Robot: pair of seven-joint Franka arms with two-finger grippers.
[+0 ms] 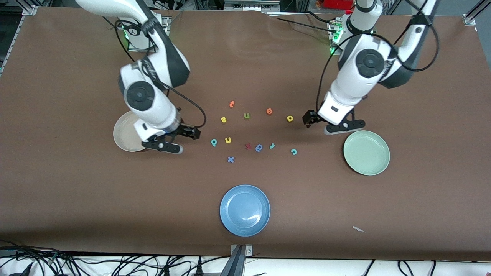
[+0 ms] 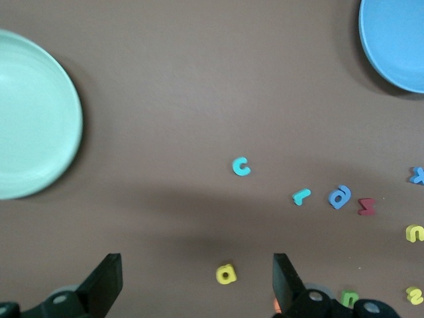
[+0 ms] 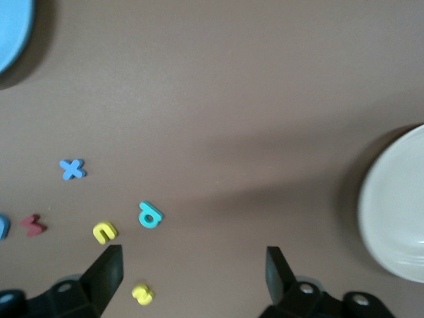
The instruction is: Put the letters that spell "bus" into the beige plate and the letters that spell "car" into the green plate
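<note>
My right end effector (image 1: 171, 140) hangs with jaws spread wide over the bench (image 1: 76, 191) beside the beige plate (image 1: 124, 134), lined up so the teal "b" (image 1: 214, 142), yellow "u" (image 1: 228, 140) and yellow "s" (image 1: 223, 120) lie just ahead of it. My left end effector (image 1: 330, 123) is open too, waiting by the green plate (image 1: 366, 152), with the yellow "a" (image 2: 226, 273) between its fingers' line and the teal "c" (image 2: 241, 166) and "r" (image 2: 301, 196) close by. All three plates sit empty, so nothing is sorted yet.
</note>
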